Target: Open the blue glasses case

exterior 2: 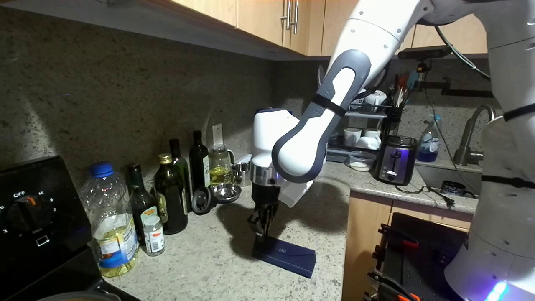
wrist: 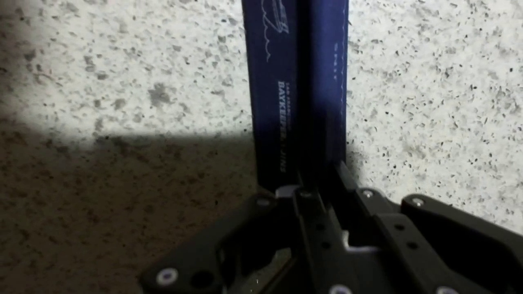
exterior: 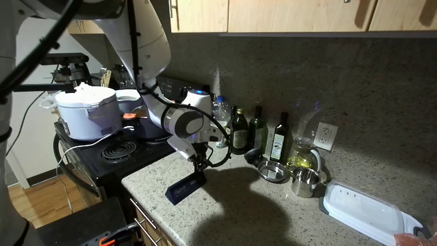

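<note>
Gripper is low over the counter, right at one end of the navy glasses case. Fingers nearly together, narrow gap left, tips over the case's end with the blue surface running in under them. Too dark in there to tell if they pinch the case or only sit against it, so grip unknown. Case is on the counter near the front edge, long axis running away from the gripper; in an exterior view the free end reads as a triangle. Wrist view: two blue faces, dark band lengthwise between them, BAYKEEPER lettering on one face. Can't tell if that band is a fold or a gap. Rest of counter, well apart from the case: gold-capped oil bottle, blue-capped plastic bottle, glass pitcher with yellow liquid, metal cup just beside it, shallow metal bowl, white rectangular tray. White cooker on the stove.
</note>
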